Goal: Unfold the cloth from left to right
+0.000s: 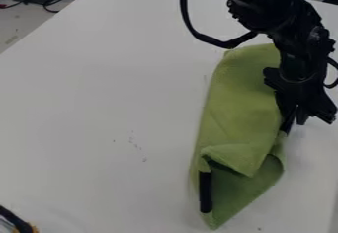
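A green cloth (pixel 241 103) lies folded in a long shape right of the table's middle. Near its lower end a flap is turned over, its point facing down, and a darker green part shows beneath. A short black strip (pixel 205 192) lies along the lower left edge of the cloth. The black gripper (pixel 294 117) hangs low at the cloth's right edge, about halfway down its length, and the arm covers part of the upper right edge. Whether it holds the cloth there cannot be made out.
The white table (pixel 99 118) extends left of the cloth, with its edge running diagonally at the upper left. A dark object with some orange (pixel 17 222) juts in at the bottom left corner. A black cable (pixel 198 34) loops from the arm above the cloth.
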You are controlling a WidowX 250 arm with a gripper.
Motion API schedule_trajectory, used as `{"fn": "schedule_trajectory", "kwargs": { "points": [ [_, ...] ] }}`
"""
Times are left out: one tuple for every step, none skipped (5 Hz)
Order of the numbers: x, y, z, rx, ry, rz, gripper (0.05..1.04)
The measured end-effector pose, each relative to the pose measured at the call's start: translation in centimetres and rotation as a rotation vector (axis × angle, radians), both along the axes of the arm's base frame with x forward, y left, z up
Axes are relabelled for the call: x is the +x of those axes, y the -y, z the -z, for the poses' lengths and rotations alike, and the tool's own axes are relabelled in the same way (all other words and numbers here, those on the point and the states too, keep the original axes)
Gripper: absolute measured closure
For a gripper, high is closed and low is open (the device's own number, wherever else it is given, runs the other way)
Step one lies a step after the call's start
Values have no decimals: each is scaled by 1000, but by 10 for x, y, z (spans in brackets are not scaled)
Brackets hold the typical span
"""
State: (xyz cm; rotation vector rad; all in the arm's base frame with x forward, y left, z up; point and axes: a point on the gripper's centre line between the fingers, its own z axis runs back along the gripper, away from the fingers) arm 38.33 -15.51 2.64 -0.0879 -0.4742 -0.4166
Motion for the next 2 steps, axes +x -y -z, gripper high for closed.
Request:
{"fn": "schedule_trajectory", "kwargs": {
  "points": [
    [-2, 3, -20, 27, 19, -1, 301],
    [-1, 10, -41, 57, -10, 14, 85]
  ]
}}
